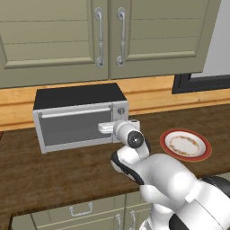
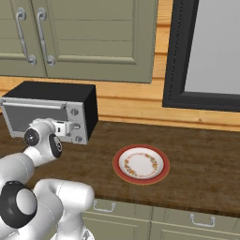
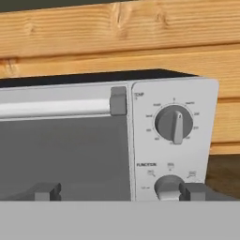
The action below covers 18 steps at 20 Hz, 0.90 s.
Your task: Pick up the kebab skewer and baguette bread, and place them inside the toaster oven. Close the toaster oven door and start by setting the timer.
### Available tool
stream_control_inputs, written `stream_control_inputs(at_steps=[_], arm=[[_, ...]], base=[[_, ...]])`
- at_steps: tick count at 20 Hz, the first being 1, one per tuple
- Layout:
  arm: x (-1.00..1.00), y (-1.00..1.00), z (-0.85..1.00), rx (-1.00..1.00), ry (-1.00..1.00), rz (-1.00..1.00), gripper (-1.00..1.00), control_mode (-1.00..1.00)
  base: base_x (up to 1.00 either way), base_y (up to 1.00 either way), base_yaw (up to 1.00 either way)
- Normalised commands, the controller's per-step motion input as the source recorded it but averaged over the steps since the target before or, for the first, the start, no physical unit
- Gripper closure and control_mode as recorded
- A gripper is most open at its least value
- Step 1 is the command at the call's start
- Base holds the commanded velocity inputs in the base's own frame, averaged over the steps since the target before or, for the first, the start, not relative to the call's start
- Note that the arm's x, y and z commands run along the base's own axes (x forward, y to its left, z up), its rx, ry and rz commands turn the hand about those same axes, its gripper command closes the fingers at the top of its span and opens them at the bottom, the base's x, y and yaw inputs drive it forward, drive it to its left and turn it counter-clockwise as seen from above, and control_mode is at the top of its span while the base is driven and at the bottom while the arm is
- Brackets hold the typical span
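Spread wide and holding nothing, the gripper [image 3: 115,191] hangs just in front of the toaster oven [image 1: 76,117], level with the knobs [image 3: 174,123] on its right-hand panel. With the door [image 1: 74,127] shut, the step in hand looks like setting the timer: I'd centre the fingertips [image 3: 47,191] on one knob, then pinch and twist. It sits at the far left of the counter [image 1: 54,175], long axis left-right, door facing the room.

Silver-grey boxy toaster oven [image 1: 81,120] — black top, dark glass; round white plate [image 2: 140,164] — red rim, floral ring.
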Motion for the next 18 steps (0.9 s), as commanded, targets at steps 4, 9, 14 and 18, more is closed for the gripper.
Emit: stream_control_inputs(at_steps=[4,9,14,18], arm=[[0.0,-0.32,-0.23,0.0,-0.05,0.0,-1.0,-1.0],[0.03,-0.33,-0.35,0.0,-0.09,0.0,-1.0,-1.0],[0.05,-0.29,-0.44,0.0,-0.03,0.0,-1.0,-1.0],[0.0,-0.26,-0.49,0.0,-0.01,0.0,-1.0,-1.0]], base=[[0.0,0.0,0.0],[0.0,0.0,0.0],[0.0,0.0,0.0],[0.0,0.0,0.0]])
